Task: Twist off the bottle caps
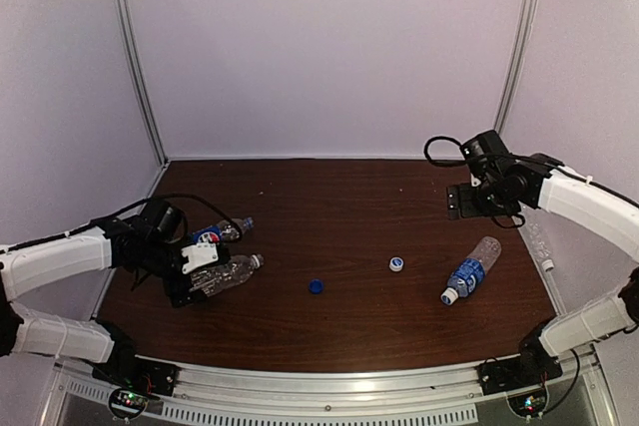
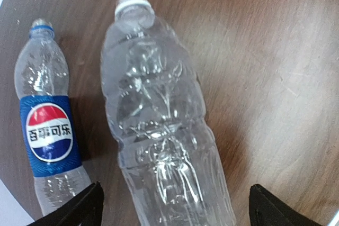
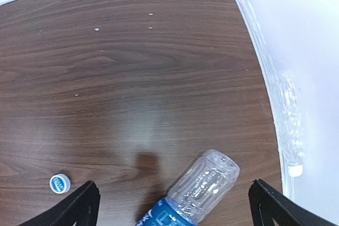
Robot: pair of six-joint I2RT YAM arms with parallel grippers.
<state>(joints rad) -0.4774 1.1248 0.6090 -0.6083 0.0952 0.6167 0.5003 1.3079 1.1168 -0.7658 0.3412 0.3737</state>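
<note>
An unlabelled clear bottle (image 2: 159, 125) lies on the table between the wide-open fingers (image 2: 79, 207) of my left gripper (image 2: 175, 205), and neither finger touches it. There is a white band at its neck (image 2: 132, 7). Beside it lies a Pepsi bottle (image 2: 48, 130), its neck bare above a blue ring. A dark blue cap (image 1: 317, 286) and a white cap (image 1: 396, 264) lie loose mid-table. A blue-labelled bottle (image 3: 204, 186) lies below my open right gripper (image 3: 175, 207), with a white cap (image 1: 448, 298) on its near end.
A fourth clear bottle (image 3: 288, 125) with a white cap (image 3: 295, 170) lies beyond the table's right edge, against the wall. White walls close the table (image 1: 339, 197) in on three sides. My left gripper (image 1: 190, 281) is low at the left edge and my right gripper (image 1: 461, 202) is high at the right.
</note>
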